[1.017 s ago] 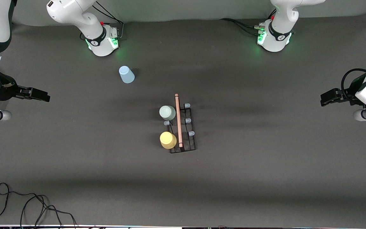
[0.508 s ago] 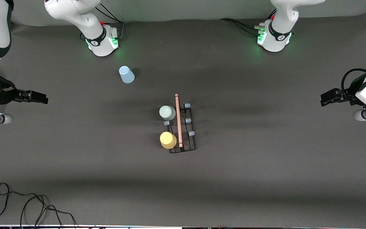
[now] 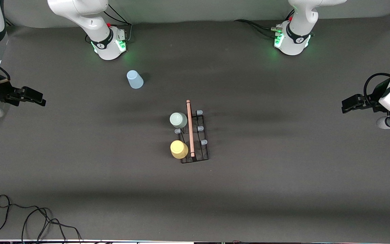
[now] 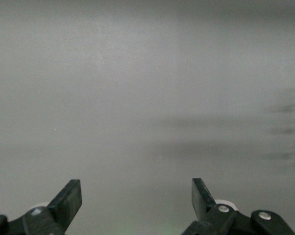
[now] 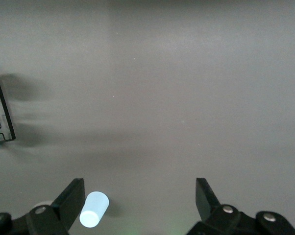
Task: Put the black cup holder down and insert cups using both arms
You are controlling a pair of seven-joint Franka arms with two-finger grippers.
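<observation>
Cups: grey-green cup point(image 3: 178, 120) and yellow cup point(image 3: 179, 149) sit on the black cup holder point(image 3: 195, 137) mid-table; blue cup point(image 3: 134, 79) stands apart, near the right arm's base.
Handling: probably light, thin, slippery plastic; grip the tapered wall gently.
Left gripper point(image 3: 347, 104): jaws spread, empty, waiting at the table's end.
Right gripper point(image 3: 34, 96): jaws spread, empty.

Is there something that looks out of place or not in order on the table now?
Yes: the light blue cup lies alone on the table, apart from the black rack, where the grey-green cup and yellow cup already sit.
</observation>
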